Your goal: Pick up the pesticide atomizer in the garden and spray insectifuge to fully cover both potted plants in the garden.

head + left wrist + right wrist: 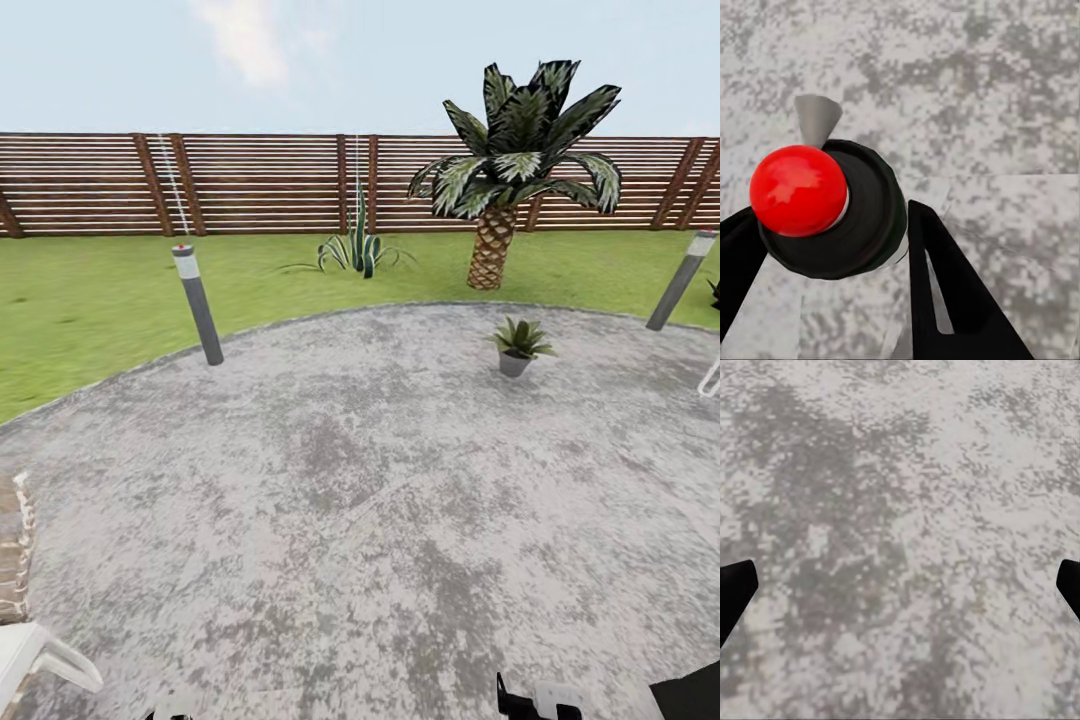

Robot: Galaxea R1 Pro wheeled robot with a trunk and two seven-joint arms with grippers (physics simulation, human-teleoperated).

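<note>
Between the left gripper's [825, 247] black fingers [945, 292], the pesticide atomizer [832, 214] is sitting pinched, its red cap facing the camera. Well ahead, one potted plant [520, 345] is standing on the paving [350, 480]. The right gripper [900, 592] is hanging spread wide over bare paving.

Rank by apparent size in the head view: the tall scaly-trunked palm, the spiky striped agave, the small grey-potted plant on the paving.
1. Tall scaly-trunked palm, clearly largest.
2. Spiky striped agave.
3. Small grey-potted plant, smallest, though it stands nearer the camera.

one potted plant [520, 346], one palm [512, 170], two bollards [198, 304]
</note>
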